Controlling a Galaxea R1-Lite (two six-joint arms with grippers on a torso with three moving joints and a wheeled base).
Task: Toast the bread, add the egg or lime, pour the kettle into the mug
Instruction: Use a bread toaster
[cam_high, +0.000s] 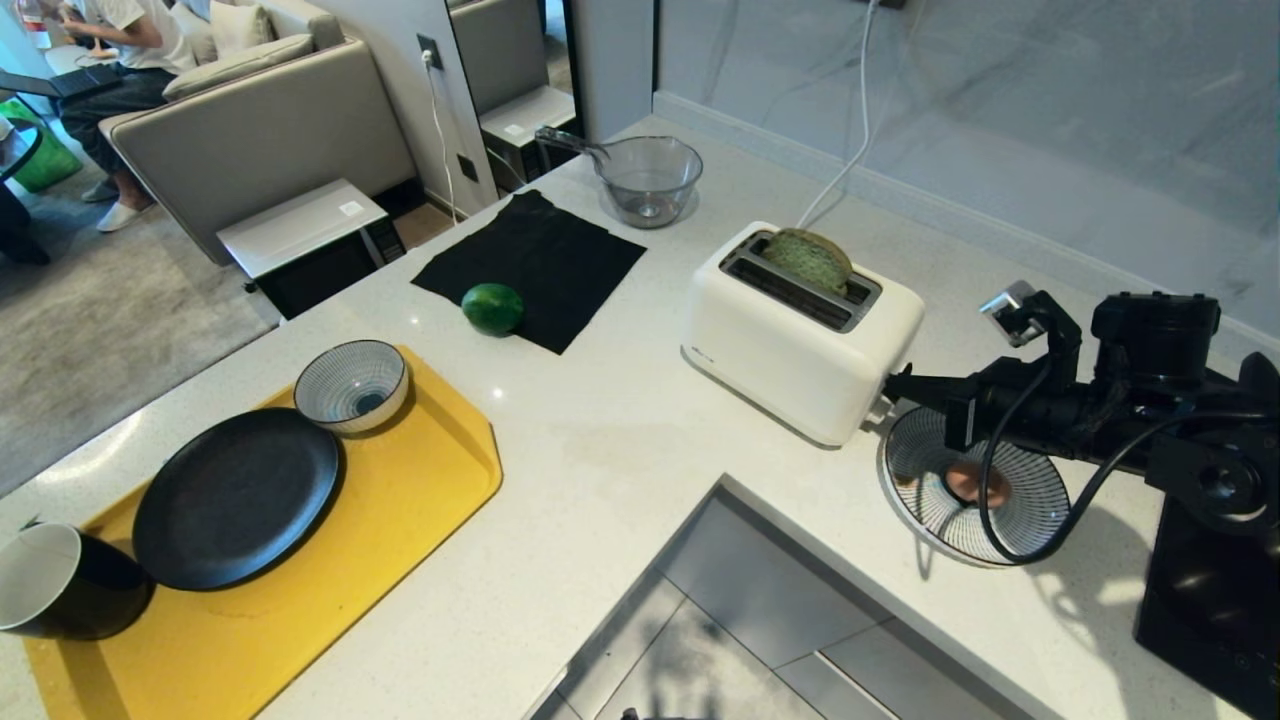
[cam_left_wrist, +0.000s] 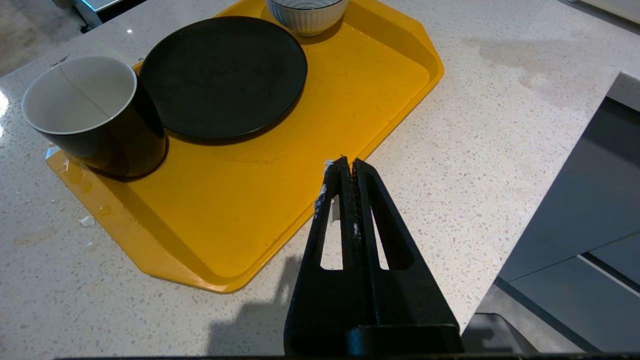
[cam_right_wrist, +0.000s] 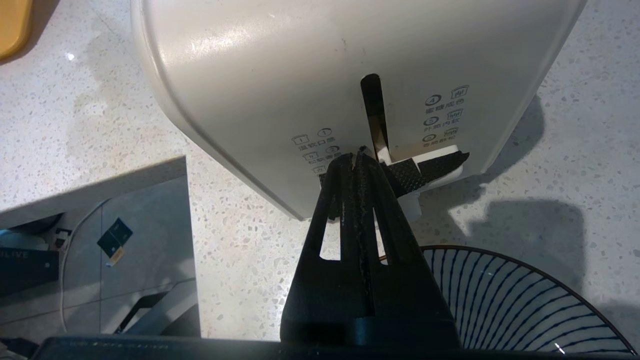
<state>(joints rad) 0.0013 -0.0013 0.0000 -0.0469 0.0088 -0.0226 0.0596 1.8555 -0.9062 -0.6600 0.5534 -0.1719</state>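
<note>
Right gripper (cam_right_wrist: 356, 159) pressed together, empty, tips at the toaster's (cam_high: 800, 335) end panel beside its lever (cam_right_wrist: 427, 167), which sits low. Bread (cam_high: 808, 258) standing in the toaster's far slot. Lime (cam_high: 492, 307) on the black cloth (cam_high: 560, 250). Left gripper (cam_left_wrist: 347, 165) pressed together short of the yellow tray (cam_left_wrist: 250, 220), away from the mug (cam_left_wrist: 95, 117).

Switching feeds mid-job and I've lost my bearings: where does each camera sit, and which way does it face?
Head: high, looking down at the counter; toaster with bread, lime; right arm at the toaster's end.
Left wrist: behind the shut left gripper, facing the tray, mug and plate.
Right wrist: behind the shut right gripper at the toaster's lever.
Shared: head and left wrist show tray, mug, plate; head and right wrist the toaster.
</note>
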